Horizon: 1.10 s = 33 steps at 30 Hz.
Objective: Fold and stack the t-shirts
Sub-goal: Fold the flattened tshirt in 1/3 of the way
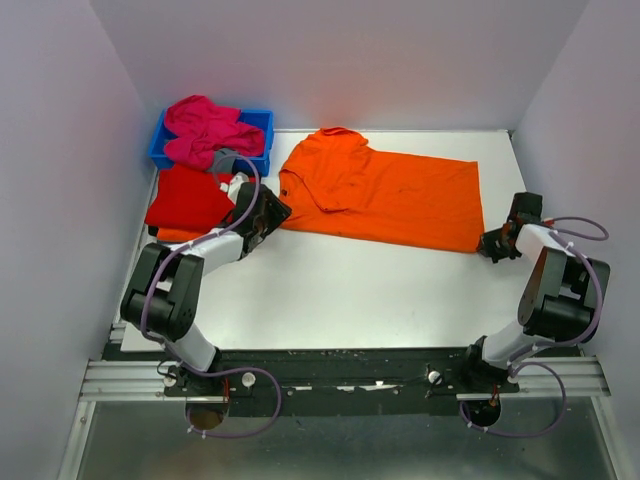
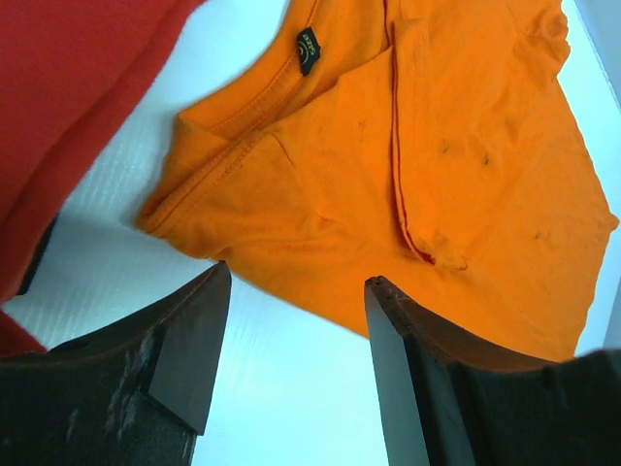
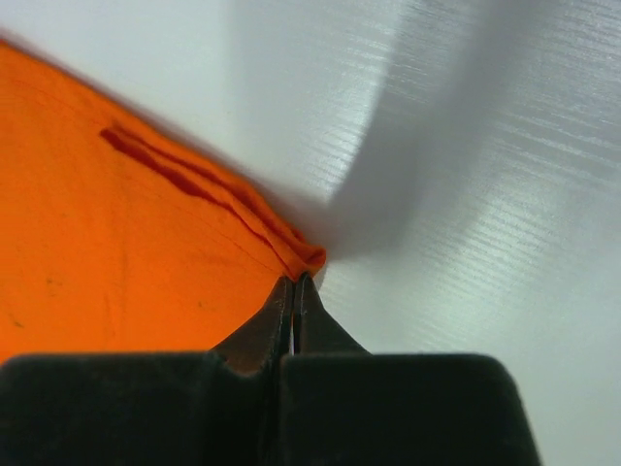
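An orange t-shirt (image 1: 380, 195) lies spread flat across the back middle of the table, collar toward the left. My left gripper (image 1: 268, 215) hovers open at its near left corner; in the left wrist view (image 2: 296, 277) only bare table shows between the fingers, with the orange t-shirt (image 2: 388, 175) just beyond the tips. My right gripper (image 1: 492, 243) is shut on the shirt's near right corner, and the right wrist view (image 3: 294, 279) shows the hem of the orange t-shirt (image 3: 126, 252) bunched at the tips. A folded red t-shirt (image 1: 190, 200) lies left of the left gripper. A crumpled pink t-shirt (image 1: 205, 130) fills the bin.
The blue plastic bin (image 1: 262, 120) stands at the back left corner, with a small grey cloth piece (image 1: 222, 160) at its front edge. White walls close in on the left, right and back. The white table (image 1: 350, 290) stretches bare in front of the orange t-shirt.
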Each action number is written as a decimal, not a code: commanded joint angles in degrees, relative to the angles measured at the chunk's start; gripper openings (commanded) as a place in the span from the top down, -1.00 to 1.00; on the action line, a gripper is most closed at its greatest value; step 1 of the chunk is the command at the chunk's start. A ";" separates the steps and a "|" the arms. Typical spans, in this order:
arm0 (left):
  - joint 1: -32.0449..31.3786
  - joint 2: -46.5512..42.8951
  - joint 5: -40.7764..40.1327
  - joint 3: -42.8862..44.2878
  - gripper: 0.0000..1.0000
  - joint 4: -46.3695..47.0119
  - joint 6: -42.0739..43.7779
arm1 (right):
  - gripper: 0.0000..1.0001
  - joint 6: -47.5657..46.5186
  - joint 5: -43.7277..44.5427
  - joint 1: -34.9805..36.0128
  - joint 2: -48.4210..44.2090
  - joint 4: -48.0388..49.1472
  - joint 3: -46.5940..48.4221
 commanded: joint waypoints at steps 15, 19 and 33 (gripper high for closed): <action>-2.59 7.90 -10.26 2.39 -0.36 -6.05 -13.45 | 0.99 -0.63 -0.48 0.00 -4.12 -1.98 0.21; -2.68 9.57 -12.02 2.75 -0.31 -4.21 -15.39 | 0.99 -0.63 -1.01 0.00 -4.21 -1.97 0.38; -0.92 10.72 -16.32 2.67 0.95 2.74 -7.83 | 0.99 -1.07 -1.80 -0.26 -5.09 -2.50 0.91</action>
